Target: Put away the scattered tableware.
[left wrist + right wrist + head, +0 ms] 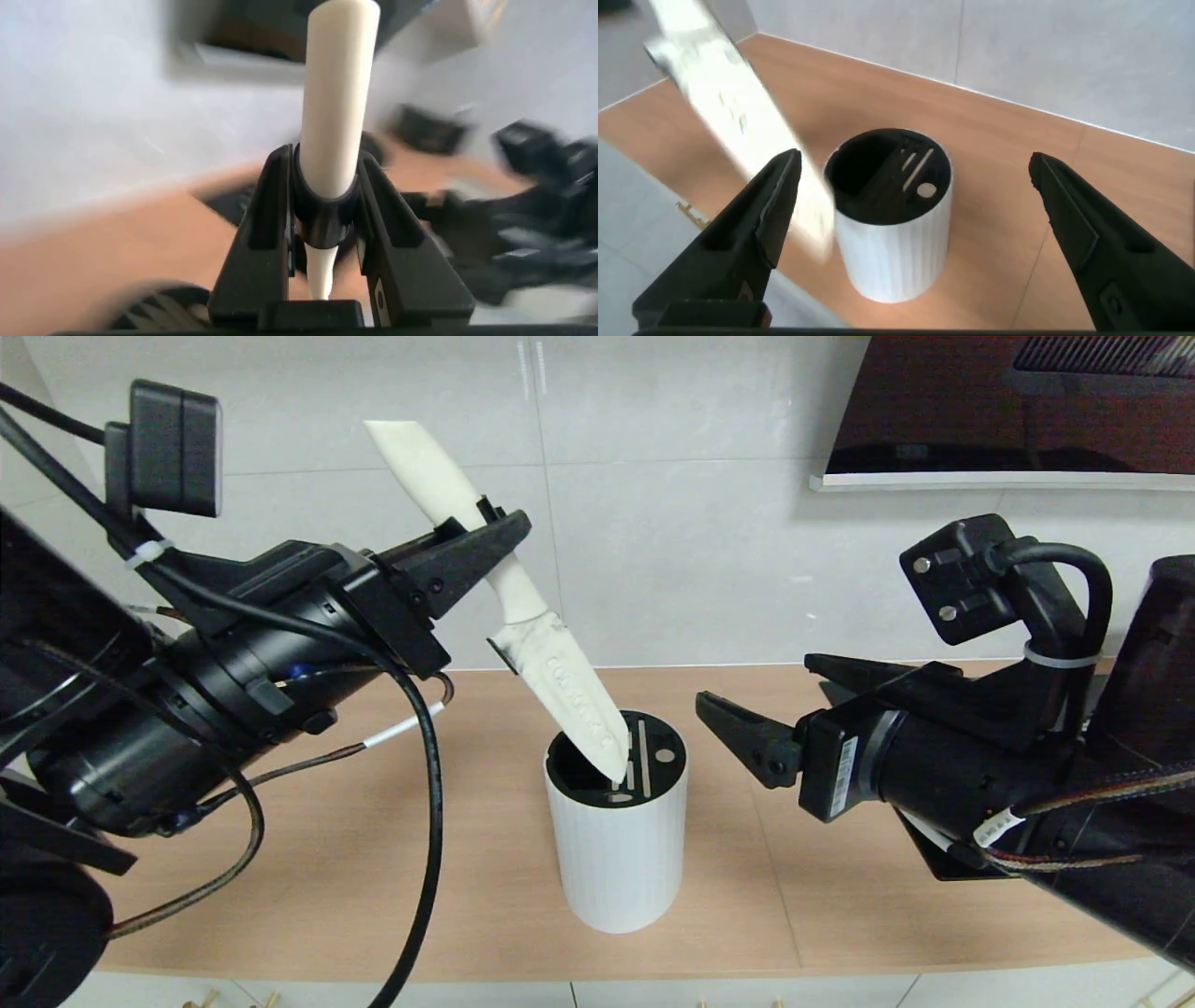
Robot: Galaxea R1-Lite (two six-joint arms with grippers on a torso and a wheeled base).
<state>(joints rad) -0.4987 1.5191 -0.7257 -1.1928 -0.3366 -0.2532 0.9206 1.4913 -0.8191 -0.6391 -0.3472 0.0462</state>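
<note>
The left pincer (493, 549) is clamped on the handle of a white knife (560, 681). The blade slants down, with its tip at the slotted top of the white holder (621, 859), which stands on the worktop (355, 877). The right pincer (754, 683) hangs spread wide and empty just beside the holder. The step in hand looks like stowing the knife. Next, the blade probably needs bringing upright and lining up with a slot before it is lowered, since at this tilt it could jam or tip the holder.
</note>
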